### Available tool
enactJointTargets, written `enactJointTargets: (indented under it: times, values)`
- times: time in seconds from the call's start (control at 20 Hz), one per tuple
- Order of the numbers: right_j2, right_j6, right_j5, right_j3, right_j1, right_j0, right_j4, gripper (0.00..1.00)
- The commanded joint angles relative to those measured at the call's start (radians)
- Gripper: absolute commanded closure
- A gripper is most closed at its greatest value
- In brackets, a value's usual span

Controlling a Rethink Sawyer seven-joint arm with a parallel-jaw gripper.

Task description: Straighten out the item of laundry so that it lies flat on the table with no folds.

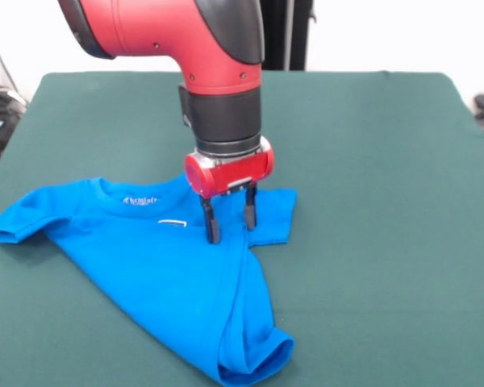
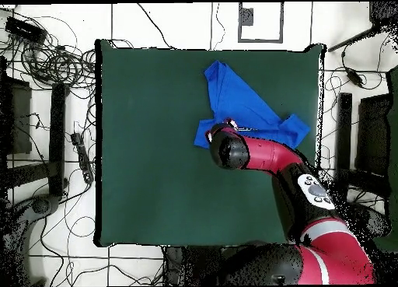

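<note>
The blue T-shirt [image 1: 173, 274] lies on the dark green table [image 1: 371, 161] with its front up and its neck label showing. Its body is folded over on itself into a narrow wedge that runs to the table's near edge in the front view. One sleeve [image 1: 16, 218] lies spread at the left, the other [image 1: 274, 214] at the right. My gripper [image 1: 229, 222] is open, its two black fingers pointing down. The tips touch or hover just above the cloth beside the right sleeve. In the overhead view the shirt [image 2: 237, 97] shows beyond the arm [image 2: 264, 155], which hides the gripper.
Cables and stands [image 2: 47, 74] lie on the floor round the table. A black post [image 1: 290, 32] stands behind the table's far edge. Bare green felt stretches to the right of the shirt in the front view [image 1: 387, 266].
</note>
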Motion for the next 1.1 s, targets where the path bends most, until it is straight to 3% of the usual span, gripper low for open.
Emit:
enactJointTargets:
  times: [0.05,1.1]
  values:
    - [0.056,0.18,0.003,0.032,0.053,0.018,0.019,0.0]
    - [0.054,0.197,-0.011,0.032,0.046,0.02,0.029,0.0]
